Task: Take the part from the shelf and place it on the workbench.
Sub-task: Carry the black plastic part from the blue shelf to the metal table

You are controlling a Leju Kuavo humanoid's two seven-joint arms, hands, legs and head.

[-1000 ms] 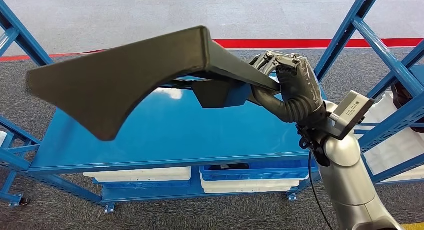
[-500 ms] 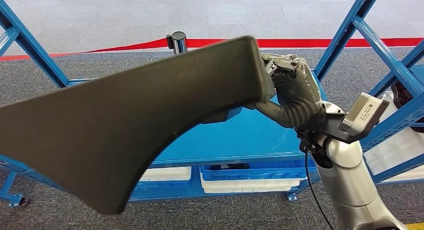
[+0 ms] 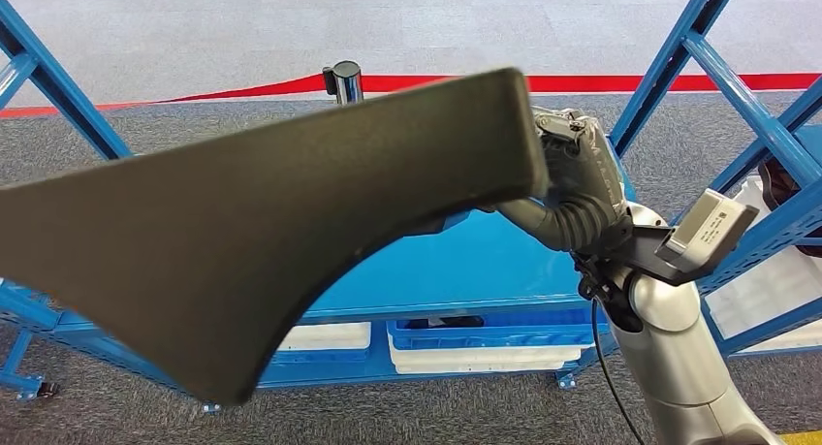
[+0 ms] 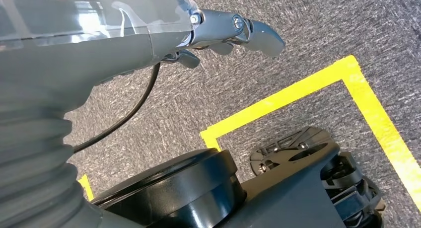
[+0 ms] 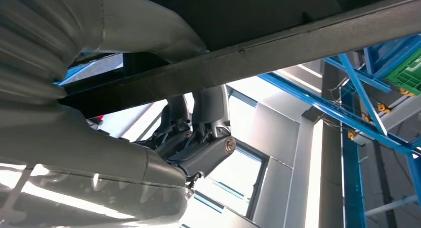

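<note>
One black part, a long flat panel with a curved cutout, is held up in the air above the blue shelf, grasped at its narrow end by the right robot hand. Head view: the panel spans from the left edge to the hand and hides much of the shelf deck; white and blue bins sit on the lower level, a red stripe and a belt-barrier post lie beyond on grey carpet. Right wrist view adds the underside: the part's edge runs across like a bar, thumb over it and fingers curled beneath, blue racking behind. Left wrist view: left robot hand hangs over carpet with yellow floor tape, fingers loosely extended, holding nothing.
</note>
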